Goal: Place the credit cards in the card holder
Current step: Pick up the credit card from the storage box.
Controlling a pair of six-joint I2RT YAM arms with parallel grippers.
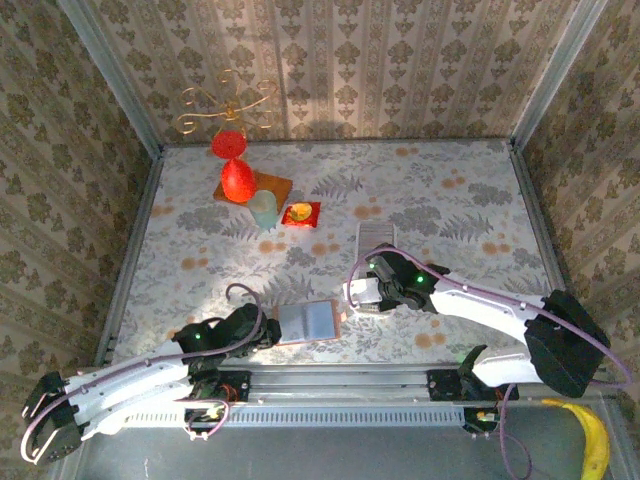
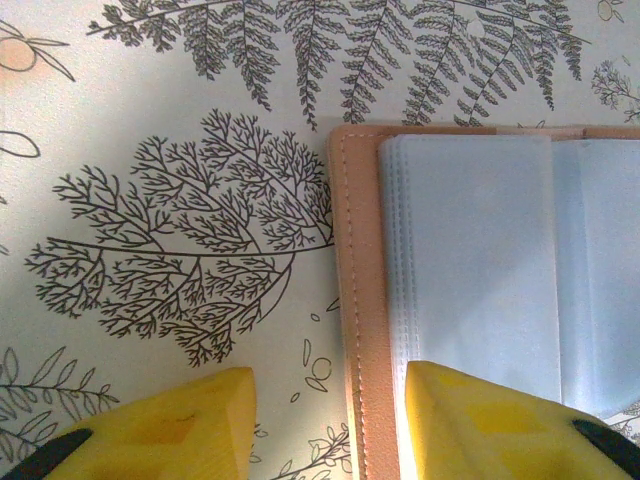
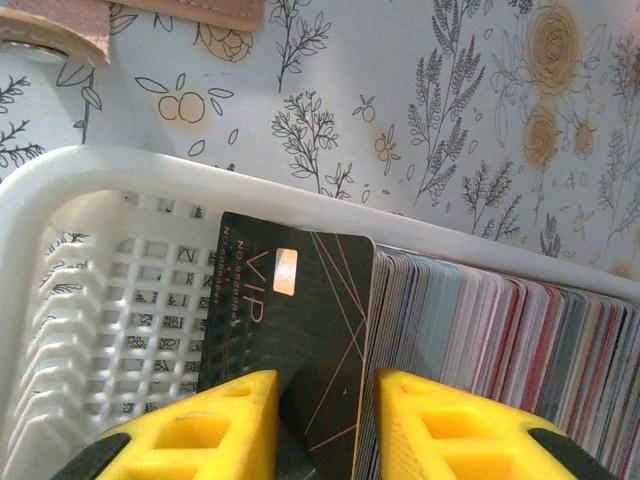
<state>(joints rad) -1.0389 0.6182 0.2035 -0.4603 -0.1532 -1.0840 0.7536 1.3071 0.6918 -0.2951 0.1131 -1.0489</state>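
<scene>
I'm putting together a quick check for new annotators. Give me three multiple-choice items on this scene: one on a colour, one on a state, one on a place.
1. What colour is the card holder's cover?
A) black B) pinkish-tan C) green

2. How does the card holder lie?
A) folded shut B) propped upright C) open, clear sleeves facing up

3. Where is the black VIP card?
A) in the white tray, between the right gripper's fingers B) inside the card holder C) flat on top of the card holder

Answers: B, the stitched edge is pinkish-tan; C, the sleeves are spread flat; A, yellow fingers flank the card over the tray.
</scene>
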